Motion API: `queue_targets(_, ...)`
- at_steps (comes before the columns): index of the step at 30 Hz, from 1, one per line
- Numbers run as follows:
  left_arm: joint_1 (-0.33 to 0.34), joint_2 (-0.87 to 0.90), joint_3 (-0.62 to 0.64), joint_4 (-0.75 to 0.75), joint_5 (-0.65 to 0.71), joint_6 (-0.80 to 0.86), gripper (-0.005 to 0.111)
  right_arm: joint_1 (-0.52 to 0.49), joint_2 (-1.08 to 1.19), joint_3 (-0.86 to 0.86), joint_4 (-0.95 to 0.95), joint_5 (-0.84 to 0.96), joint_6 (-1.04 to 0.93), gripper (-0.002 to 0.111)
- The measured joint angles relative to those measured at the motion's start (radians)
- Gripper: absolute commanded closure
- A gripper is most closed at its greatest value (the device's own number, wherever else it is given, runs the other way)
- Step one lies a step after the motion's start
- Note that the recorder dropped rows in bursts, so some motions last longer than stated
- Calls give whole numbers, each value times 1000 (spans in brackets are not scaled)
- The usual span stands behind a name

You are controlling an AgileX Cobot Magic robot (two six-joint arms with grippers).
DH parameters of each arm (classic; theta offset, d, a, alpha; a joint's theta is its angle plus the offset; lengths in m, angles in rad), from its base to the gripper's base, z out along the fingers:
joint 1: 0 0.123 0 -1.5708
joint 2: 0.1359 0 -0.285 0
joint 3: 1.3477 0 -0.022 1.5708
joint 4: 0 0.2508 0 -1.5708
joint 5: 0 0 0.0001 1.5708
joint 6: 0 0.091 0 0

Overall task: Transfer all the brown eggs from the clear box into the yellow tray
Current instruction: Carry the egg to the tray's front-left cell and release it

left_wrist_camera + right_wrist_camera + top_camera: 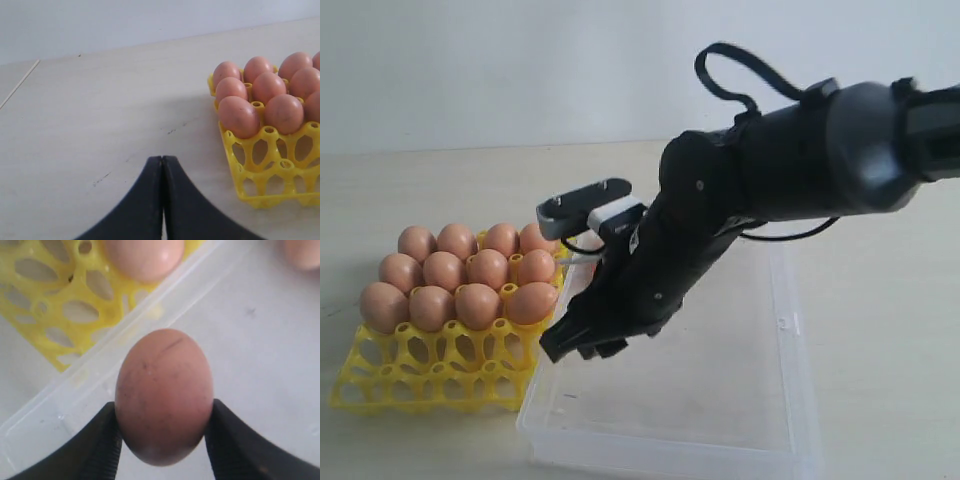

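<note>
Left gripper [162, 161]: fingers pressed together, nothing between them. It sits well above the table [100, 110], close to one side of the yellow tray [380, 385], and I judge it clear of the work.

Yellow tray: by my count it holds twelve brown eggs [445, 270], filling the rows toward twelve o'clock. The cups toward six o'clock stand empty.

Clear box [720, 400]: it lies at three o'clock of the tray, with the two edges just beside each other. The right gripper [582, 345] reaches down into the box's nine o'clock side. Its fingers [95, 445] are pinching the pinched egg [164, 395] across its widest part, one pad on each flank. This egg is inside the box, near the wall that faces the tray. It is off the floor. A further egg [302, 250] shows at the edge of the right wrist view, apparently on the box floor.

Step in hand, as I judge it: lift and carry.
- I would keep the squeeze light, since the shell looks smooth and brittle.
- I would rise straight up until clear of the box wall, then travel toward nine o'clock.
- I would lower the egg into an empty six o'clock cup, centred between the posts, and release only once it is seated.
- The main risk is clipping the seated eggs at the tray's three o'clock edge.

Surface: pale, matte table with faint scuffs.

Room: plain white wall [520, 70], even light.
</note>
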Motion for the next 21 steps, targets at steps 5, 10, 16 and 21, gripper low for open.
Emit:
queue_targets(5, 0, 0, 0, 0, 0, 0, 107, 7, -55, -38, -152, -40, -17, 108)
queue_targets(10, 0, 0, 0, 0, 0, 0, 107, 69, 2, -212, -176, 6, -135, 108)
queue_targets(16, 0, 0, 0, 0, 0, 0, 107, 148, 238, -519, -34, 221, -308, 108)
queue_targets(21, 0, 0, 0, 0, 0, 0, 107, 184, 388, -723, -22, 326, -328, 108)
